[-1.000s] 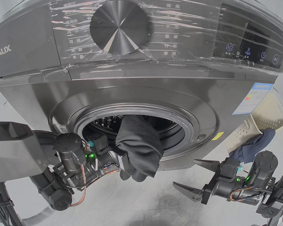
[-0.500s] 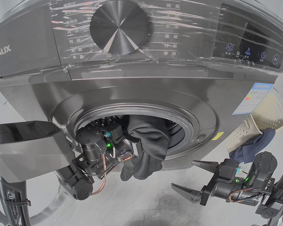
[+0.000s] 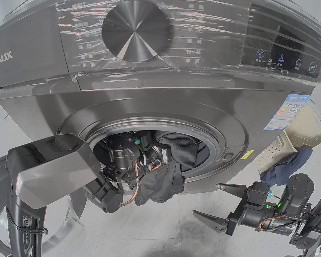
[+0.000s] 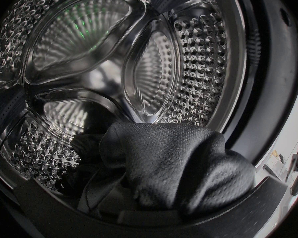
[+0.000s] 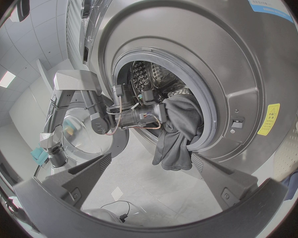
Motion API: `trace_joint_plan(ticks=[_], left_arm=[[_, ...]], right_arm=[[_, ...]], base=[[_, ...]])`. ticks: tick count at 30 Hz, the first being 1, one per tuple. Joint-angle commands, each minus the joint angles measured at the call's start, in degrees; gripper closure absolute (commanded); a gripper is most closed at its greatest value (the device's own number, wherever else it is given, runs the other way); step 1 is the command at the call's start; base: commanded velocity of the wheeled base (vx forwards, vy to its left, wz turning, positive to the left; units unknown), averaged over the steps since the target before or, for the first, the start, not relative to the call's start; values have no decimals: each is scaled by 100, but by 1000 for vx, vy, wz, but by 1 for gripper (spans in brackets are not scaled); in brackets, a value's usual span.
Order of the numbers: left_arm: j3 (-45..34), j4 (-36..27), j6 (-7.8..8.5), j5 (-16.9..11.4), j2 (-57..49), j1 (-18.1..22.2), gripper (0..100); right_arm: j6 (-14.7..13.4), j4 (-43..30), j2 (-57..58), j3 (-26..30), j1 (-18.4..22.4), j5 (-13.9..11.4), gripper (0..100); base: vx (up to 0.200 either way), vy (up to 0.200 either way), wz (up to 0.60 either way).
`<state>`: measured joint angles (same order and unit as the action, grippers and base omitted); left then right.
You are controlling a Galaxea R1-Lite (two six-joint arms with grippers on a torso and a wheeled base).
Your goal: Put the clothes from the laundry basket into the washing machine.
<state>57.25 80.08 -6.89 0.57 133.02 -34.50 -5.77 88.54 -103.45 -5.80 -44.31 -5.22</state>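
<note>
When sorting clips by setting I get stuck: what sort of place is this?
Probably a laundry area: a grey front-loading washing machine, a cream perforated plastic laundry basket holding dark blue clothes beside it.

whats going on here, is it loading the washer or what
Yes, a load is partway in. The left arm is at the washing machine's opening with a black garment bunched over its end. Part of the garment lies inside the drum and part hangs out over the door rim. The right gripper hovers low in front of the machine, open and empty. A blue garment hangs over the edge of the laundry basket, not yet loaded.
</note>
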Motion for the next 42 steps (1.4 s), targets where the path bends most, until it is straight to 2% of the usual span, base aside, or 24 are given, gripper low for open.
trace_joint_plan(ticks=[1,5,14,18,19,22,23,24,29,30,31,32,33,35,42], left_arm=[[709,-326,-6,83,321,13,100],[1526,-643,38,118,690,145,100],[2941,-1232,38,523,1077,347,100],[3249,-1320,38,646,1208,365,100],[3390,-1328,47,786,1279,374,100],[3328,-1320,47,848,1244,426,100],[3302,-1320,47,857,1208,435,0],[3302,-1320,47,857,1208,435,0],[2124,-1750,21,751,347,435,0],[2124,-1750,21,751,347,435,0],[1623,-2014,12,576,39,383,0],[1535,-2067,3,505,-13,383,0],[1289,-2207,-6,294,-145,365,0],[964,-2418,-6,48,-259,277,0],[533,-2436,38,4,-180,57,0]], right_arm=[[-3,5,-9,-9,-51,3,0],[-3,5,-35,-35,-51,3,0],[-3,5,-70,-53,-42,3,0],[-3,5,-96,-53,-42,3,0],[-3,5,-88,-53,-42,3,0],[-3,5,-79,-53,-25,3,0],[-3,5,-79,-61,-25,-6,0],[-3,5,-79,-61,-25,-6,0],[-3,5,-88,-53,-42,-6,0],[-3,5,-88,-53,-42,-6,0],[-3,5,-88,-61,-42,-6,0],[-3,5,-88,-61,-42,-6,0],[-3,5,-88,-61,-42,-6,0],[-3,5,-96,-53,-42,-6,0],[-3,5,-88,-53,-60,3,0]], base=[[0,0,0],[0,0,0],[0,0,0],[0,0,0],[0,0,0],[0,0,0],[0,0,0],[0,0,0],[0,0,0],[0,0,0],[0,0,0],[0,0,0],[0,0,0],[0,0,0],[0,0,0]])
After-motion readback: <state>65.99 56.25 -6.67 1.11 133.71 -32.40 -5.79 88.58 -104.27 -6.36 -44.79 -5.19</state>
